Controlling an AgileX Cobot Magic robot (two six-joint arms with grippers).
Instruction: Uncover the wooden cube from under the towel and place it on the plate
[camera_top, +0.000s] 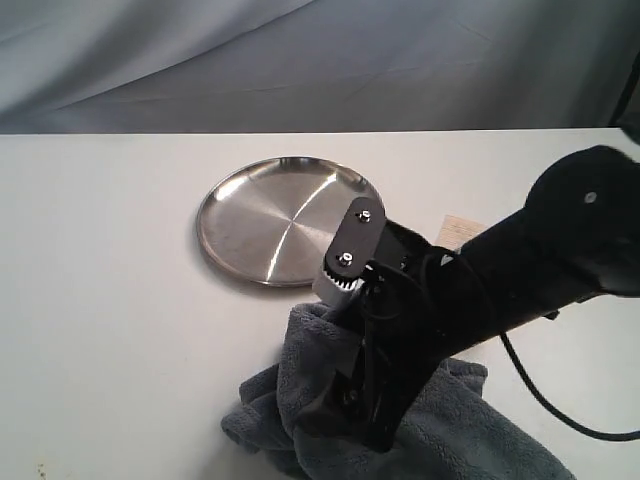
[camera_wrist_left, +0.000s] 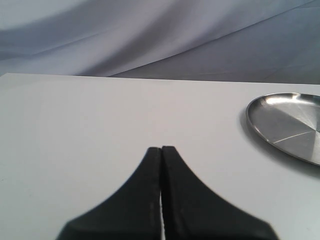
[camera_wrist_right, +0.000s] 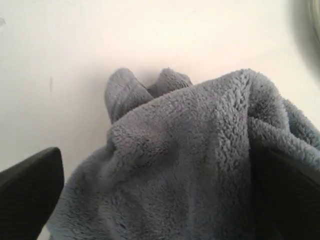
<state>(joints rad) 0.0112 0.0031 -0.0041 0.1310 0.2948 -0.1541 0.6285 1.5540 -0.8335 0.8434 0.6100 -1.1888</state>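
Observation:
The steel plate (camera_top: 270, 215) lies in the middle of the white table; its rim also shows in the left wrist view (camera_wrist_left: 287, 125). To its right a corner of the pale wooden cube (camera_top: 460, 231) shows on the table, uncovered and mostly hidden behind my right arm. The blue-grey towel (camera_top: 440, 430) lies bunched at the front edge. My right gripper (camera_top: 355, 415) points down into it, open, its fingers (camera_wrist_right: 30, 192) wide apart with a fold of towel (camera_wrist_right: 185, 150) between them. My left gripper (camera_wrist_left: 161, 148) is shut and empty over bare table left of the plate.
A grey cloth backdrop (camera_top: 320, 60) hangs behind the table's far edge. My right arm's black body and cable (camera_top: 560, 250) cross the table's right side above the cube. The white tabletop (camera_top: 100, 300) stretches to the left of the plate.

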